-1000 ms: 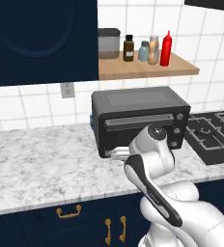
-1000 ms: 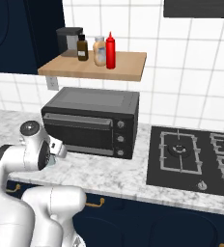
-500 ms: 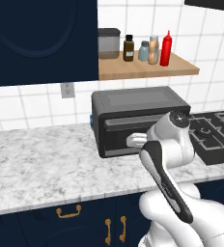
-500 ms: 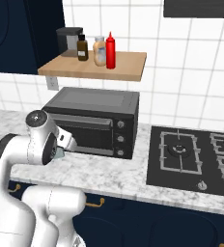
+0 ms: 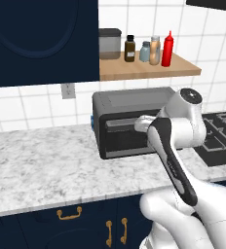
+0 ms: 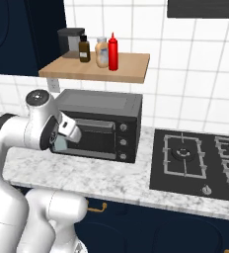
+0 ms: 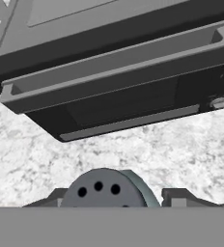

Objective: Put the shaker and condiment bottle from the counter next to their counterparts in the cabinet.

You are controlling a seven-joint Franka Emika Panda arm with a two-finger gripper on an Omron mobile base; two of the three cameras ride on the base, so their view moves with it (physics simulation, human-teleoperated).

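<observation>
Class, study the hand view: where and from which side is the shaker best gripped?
Grip the shaker by its round sides just below its grey cap, coming in from the cap end with one finger on either side. It is squat and round, so a centred pinch across its width should hold best. The gripper seems closed on it just so.
</observation>
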